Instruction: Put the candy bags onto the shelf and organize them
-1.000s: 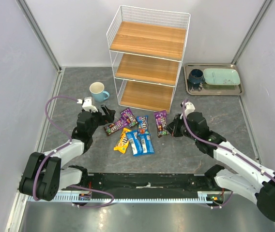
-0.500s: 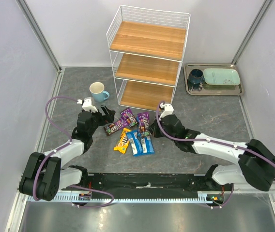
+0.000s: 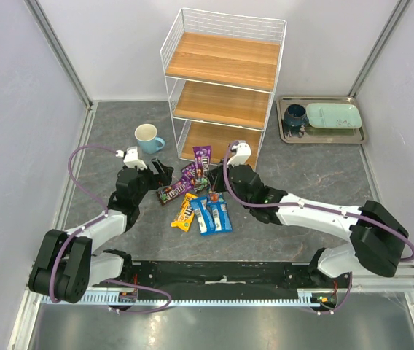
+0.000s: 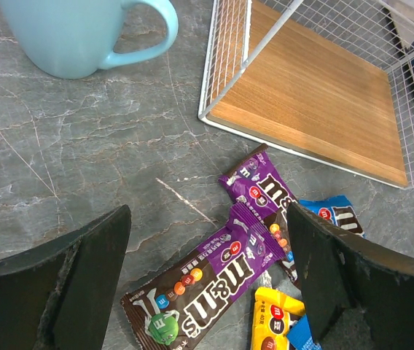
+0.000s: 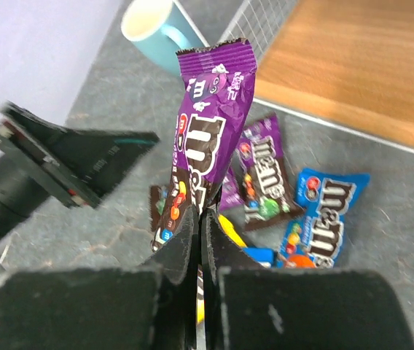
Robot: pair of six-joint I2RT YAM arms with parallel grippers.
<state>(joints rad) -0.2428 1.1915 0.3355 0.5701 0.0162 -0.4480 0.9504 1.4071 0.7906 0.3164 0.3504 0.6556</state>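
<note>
My right gripper (image 5: 200,219) is shut on the lower end of a dark purple candy bag (image 5: 211,138) and holds it upright above the pile. In the top view this bag (image 3: 202,155) stands in front of the shelf's (image 3: 225,87) bottom board. Several more bags lie on the table: purple (image 3: 172,192), yellow (image 3: 185,212) and blue (image 3: 220,213). My left gripper (image 4: 207,270) is open and empty. It hovers over a purple bag (image 4: 214,281), one finger on each side of it.
A light blue mug (image 3: 147,137) stands left of the shelf and behind my left gripper. A metal tray (image 3: 322,135) with a dark cup and a green plate sits at the back right. The shelf's wire front edge (image 4: 302,149) is close behind the pile.
My right arm has swung left from the pile's right side with the purple bag and raised it upright in front of the bottom shelf. The left arm has not moved.
</note>
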